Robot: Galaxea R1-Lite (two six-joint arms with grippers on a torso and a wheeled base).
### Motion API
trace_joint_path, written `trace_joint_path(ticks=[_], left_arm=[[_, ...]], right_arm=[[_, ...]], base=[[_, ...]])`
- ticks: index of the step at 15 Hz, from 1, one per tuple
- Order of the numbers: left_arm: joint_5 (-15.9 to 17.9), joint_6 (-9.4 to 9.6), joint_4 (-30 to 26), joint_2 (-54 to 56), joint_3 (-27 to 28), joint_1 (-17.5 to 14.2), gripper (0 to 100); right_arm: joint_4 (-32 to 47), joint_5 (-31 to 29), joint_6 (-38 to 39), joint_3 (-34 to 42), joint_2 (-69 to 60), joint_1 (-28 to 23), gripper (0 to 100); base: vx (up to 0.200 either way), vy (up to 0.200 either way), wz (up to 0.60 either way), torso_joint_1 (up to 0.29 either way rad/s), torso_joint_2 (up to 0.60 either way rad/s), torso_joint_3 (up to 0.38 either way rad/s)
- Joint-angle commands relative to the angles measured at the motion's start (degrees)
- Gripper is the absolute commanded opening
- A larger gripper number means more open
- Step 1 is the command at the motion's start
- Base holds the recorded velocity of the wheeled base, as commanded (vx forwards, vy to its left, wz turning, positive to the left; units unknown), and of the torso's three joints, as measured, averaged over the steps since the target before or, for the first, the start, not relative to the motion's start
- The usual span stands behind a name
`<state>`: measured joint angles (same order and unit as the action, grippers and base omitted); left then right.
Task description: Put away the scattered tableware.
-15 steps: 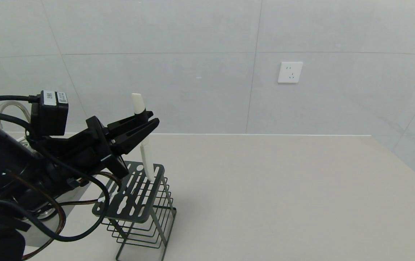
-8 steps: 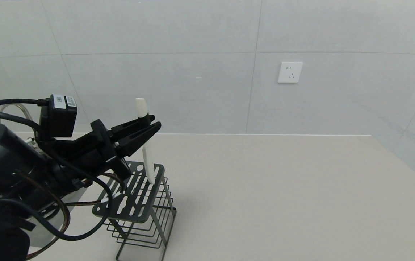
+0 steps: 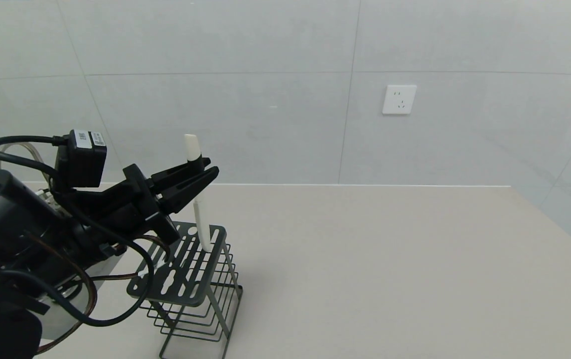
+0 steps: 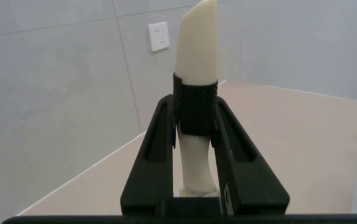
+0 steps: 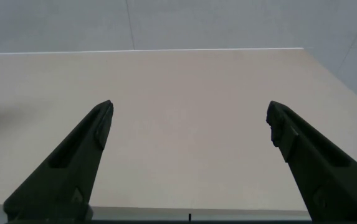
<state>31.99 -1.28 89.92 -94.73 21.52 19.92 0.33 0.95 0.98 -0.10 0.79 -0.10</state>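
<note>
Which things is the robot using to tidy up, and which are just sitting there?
For the job: left gripper, shut on the utensil; the rack below it.
Just there: socket; counter; right gripper, open and holding nothing.

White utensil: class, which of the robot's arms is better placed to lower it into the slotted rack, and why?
Left. The left gripper is shut on the white utensil, held upright just over the rack and its slotted top. The right gripper is open over bare counter.
</note>
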Motion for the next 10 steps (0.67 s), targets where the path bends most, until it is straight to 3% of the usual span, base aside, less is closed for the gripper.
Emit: trace_joint_path(ticks=[1,10], left_arm=[[0.0,0.05,0.1,0.1,-0.3,-0.1,0],[0.1,0.40,0.1,-0.6,-2.7,-0.1,0]], right_arm=[[0.0,0.0,0.0,0.0,0.1,0.0,100],[0.0,0.0,0.0,0.0,0.1,0.0,100]], base=[[0.000,0.000,0.00,0.000,0.00,0.000],[0.000,0.000,0.00,0.000,0.00,0.000]])
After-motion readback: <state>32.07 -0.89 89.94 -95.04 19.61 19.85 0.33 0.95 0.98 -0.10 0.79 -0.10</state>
